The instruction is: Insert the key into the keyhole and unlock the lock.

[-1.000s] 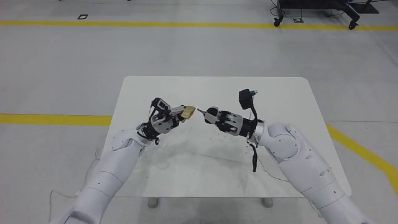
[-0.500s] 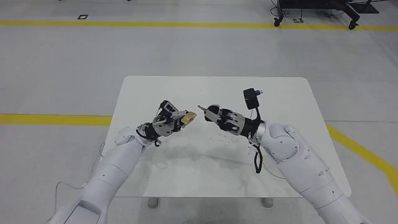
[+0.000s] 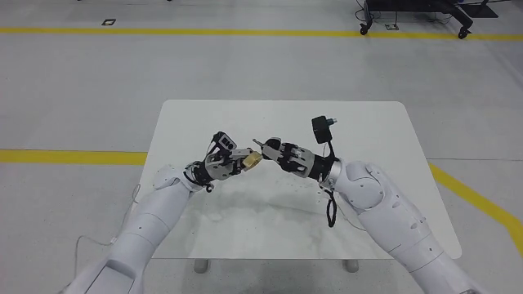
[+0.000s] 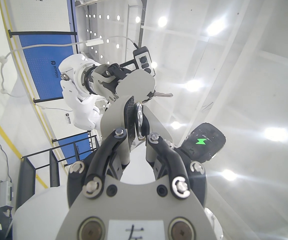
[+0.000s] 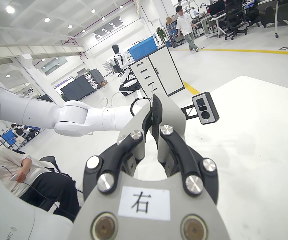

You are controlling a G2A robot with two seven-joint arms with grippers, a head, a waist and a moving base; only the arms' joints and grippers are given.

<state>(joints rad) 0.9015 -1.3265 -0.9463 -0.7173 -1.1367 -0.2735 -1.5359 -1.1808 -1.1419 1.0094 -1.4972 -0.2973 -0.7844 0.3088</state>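
Left gripper (image 4: 137,116) clamped on lock (image 3: 252,160) by its shackle. Right gripper (image 5: 152,106) pinched tight on key (image 4: 163,94), its tip just beside the lock.

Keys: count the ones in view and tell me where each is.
1. The key is clamped in the right pincer, above the table, its tip near the padlock that the left pincer holds. Others may be hidden by the arms.
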